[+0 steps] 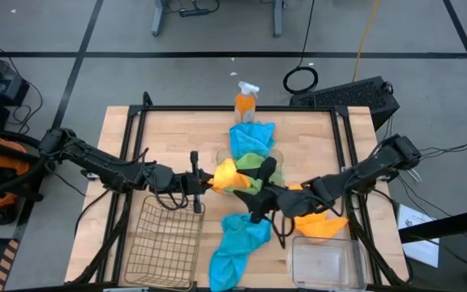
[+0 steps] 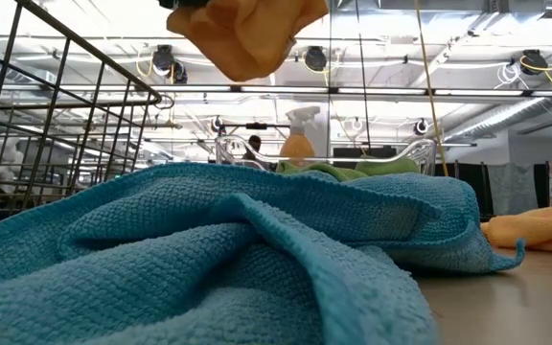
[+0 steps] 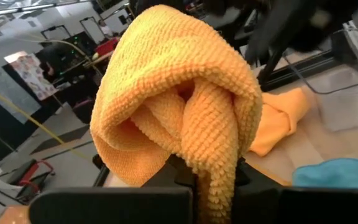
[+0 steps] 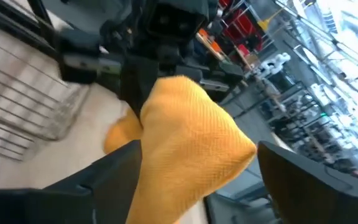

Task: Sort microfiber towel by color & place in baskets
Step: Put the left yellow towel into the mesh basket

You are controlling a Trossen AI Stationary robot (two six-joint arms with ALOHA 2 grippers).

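Observation:
My left gripper [image 1: 201, 182] is shut on an orange-yellow towel [image 1: 227, 174], held in the air over the table's middle. It shows high up in the low view as the orange-yellow towel [image 2: 242, 34]. My right gripper [image 4: 197, 180] comes from the table's right and is open, one finger on each side of that towel [image 4: 191, 130]. A second orange-yellow towel [image 1: 319, 224] lies flat on the table. A blue towel [image 1: 240, 243] lies crumpled near the near edge. Another blue towel [image 1: 252, 136] lies just beyond the far clear basket, and a green one [image 1: 250, 162] lies in it. My left gripper pinches a bunched fold [image 3: 213, 168] of the orange-yellow towel between its two fingers, several layers thick. The fingers come level from the table's left. The towel is lifted clear of the table and bulges out beyond the fingertips. My right gripper: whether its open fingers [image 4: 114, 174] touch the towel, I cannot tell.
A wire mesh basket [image 1: 164, 243] stands at the near left. A clear plastic basket [image 1: 327, 261] stands at the near right. An orange spray bottle [image 1: 246, 100] stands at the far edge. Black frame rails [image 1: 128, 146] run along both sides of the table.

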